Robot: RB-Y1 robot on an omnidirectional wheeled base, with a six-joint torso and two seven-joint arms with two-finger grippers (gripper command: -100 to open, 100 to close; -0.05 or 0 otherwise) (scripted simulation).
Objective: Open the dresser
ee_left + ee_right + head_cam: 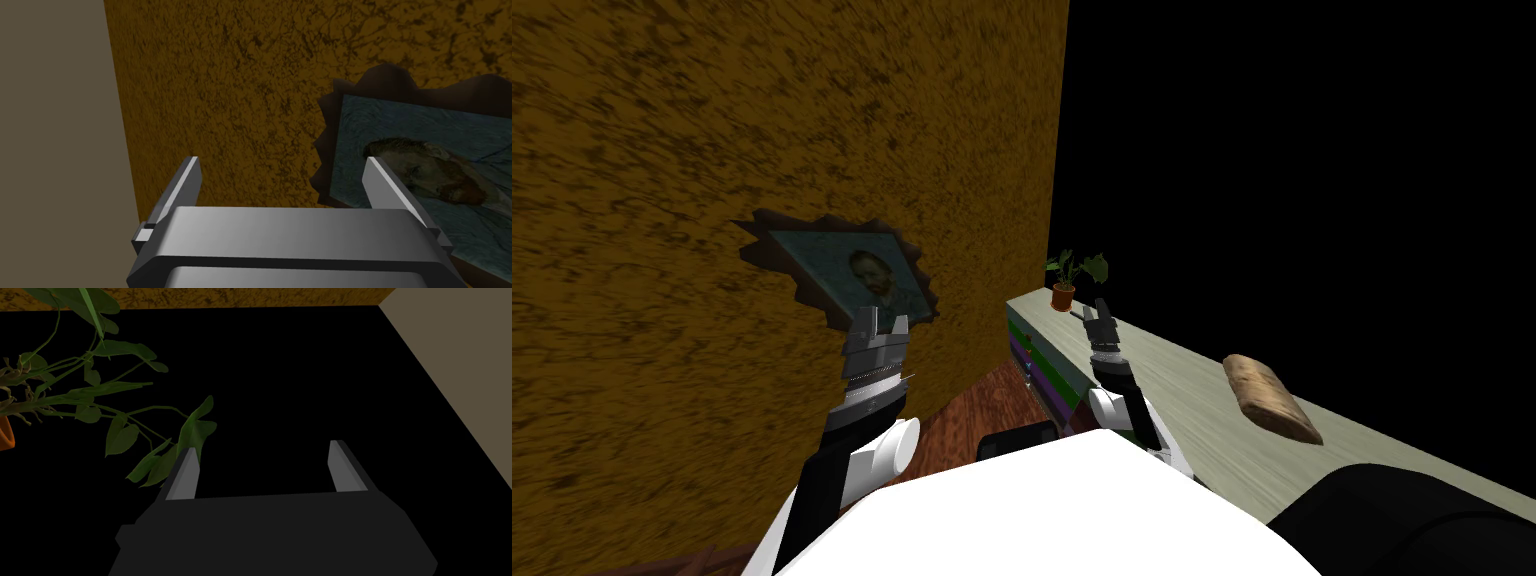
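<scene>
Dresser [1202,400] stands at our right, its coloured drawer fronts [1047,385] near our right gripper [1100,318], which hovers with fingers apart beside the potted plant [1072,275]. A careless reach could topple it. Our left gripper [879,322] is spread too.

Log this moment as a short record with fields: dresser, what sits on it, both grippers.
dresser: dresser on my right, pale top, green and purple fronts, none visibly pulled out
on top: potted plant at the far end; brown loaf-like thing nearer
left arm: left gripper, fingers open, in front of the framed portrait on the ochre wall
right arm: right gripper, fingers open, above the dresser top beside the potted plant
</scene>
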